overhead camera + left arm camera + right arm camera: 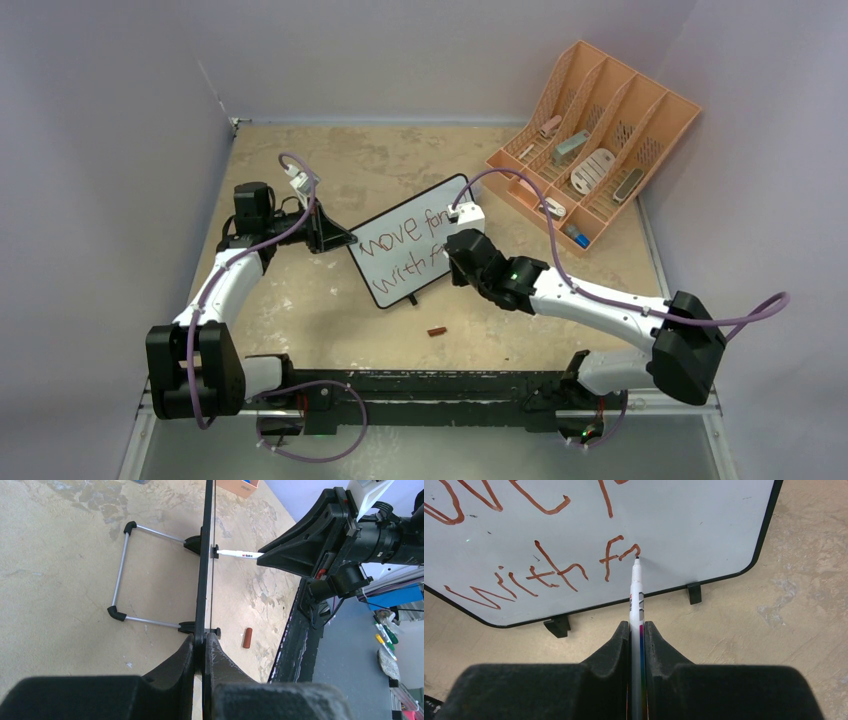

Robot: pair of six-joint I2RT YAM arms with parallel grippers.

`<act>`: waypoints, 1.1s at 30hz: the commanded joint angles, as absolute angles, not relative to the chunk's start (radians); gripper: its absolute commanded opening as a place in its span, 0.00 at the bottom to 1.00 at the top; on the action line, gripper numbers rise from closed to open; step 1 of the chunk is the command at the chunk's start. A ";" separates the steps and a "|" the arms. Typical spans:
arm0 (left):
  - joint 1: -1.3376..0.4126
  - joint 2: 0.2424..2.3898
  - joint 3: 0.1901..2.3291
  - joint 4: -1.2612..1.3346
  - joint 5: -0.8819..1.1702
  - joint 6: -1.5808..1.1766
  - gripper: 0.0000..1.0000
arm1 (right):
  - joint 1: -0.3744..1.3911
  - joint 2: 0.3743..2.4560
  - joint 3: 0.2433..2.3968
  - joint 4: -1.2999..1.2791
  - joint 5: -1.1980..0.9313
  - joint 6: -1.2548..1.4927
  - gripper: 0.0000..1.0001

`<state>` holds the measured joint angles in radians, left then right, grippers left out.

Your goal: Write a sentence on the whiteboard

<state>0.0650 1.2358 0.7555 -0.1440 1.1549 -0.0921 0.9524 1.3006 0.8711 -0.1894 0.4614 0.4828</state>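
Between the fingers of the right gripper [636, 628]: white marker [636, 592], clamped tight, tip touching the whiteboard [684, 515] right after the red "fr" on the lower line. Left gripper [204, 641] is pinched shut on the whiteboard's left edge. The board stands on its black feet, with a wire stand [120, 570] behind it. Lower line reads "with fr"; upper line starts "move", the rest partly hidden by the right arm. Small red-brown cylinder [437, 331] lies on the table [400, 160] just in front of the whiteboard. Peach organizer [600, 140] sits well behind and right of the whiteboard.
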 commanded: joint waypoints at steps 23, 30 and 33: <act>0.074 1.216 0.761 -0.123 1.161 -0.079 0.00 | 0.947 1.308 0.930 -0.137 0.521 0.484 0.00; 0.074 1.215 0.761 -0.123 1.160 -0.080 0.00 | 0.948 1.306 0.933 -0.119 0.487 0.468 0.00; 0.074 1.215 0.761 -0.123 1.161 -0.079 0.00 | 0.948 1.299 0.930 -0.109 0.477 0.463 0.00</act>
<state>0.0650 1.2358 0.7555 -0.1440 1.1553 -0.0921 0.9524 1.3209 0.8871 -0.1680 0.4797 0.4763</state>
